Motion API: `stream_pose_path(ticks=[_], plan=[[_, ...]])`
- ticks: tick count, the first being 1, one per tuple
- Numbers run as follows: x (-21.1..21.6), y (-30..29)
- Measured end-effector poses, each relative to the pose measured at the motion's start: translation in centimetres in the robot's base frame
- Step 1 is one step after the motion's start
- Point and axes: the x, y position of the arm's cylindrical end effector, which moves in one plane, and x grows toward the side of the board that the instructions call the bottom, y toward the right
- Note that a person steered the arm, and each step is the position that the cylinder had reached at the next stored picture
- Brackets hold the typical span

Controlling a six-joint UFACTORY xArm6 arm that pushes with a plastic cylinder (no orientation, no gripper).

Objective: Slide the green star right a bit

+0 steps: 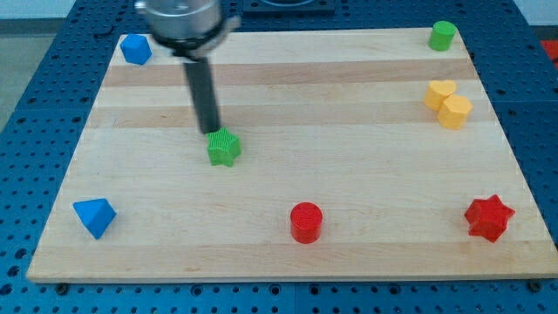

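The green star (224, 148) lies on the wooden board (288, 87), left of its middle. My tip (211, 133) is at the star's upper left edge, touching or nearly touching it. The dark rod rises from there toward the view's top left.
A blue block (135, 49) sits at the top left corner and a blue triangular block (94, 216) at the bottom left. A red cylinder (306, 221) is at bottom centre, a red star (488, 217) at bottom right. A yellow heart (438, 92) and yellow hexagon (454, 112) touch at right. A green cylinder (442, 36) is top right.
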Motion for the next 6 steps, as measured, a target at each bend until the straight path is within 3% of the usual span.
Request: stream_pose_path(ticks=[1, 2, 3, 5, 6], plan=[[1.8, -6.8], [5.4, -7.5], [5.4, -3.0], [-1.9, 10.3], [-3.1, 10.6]])
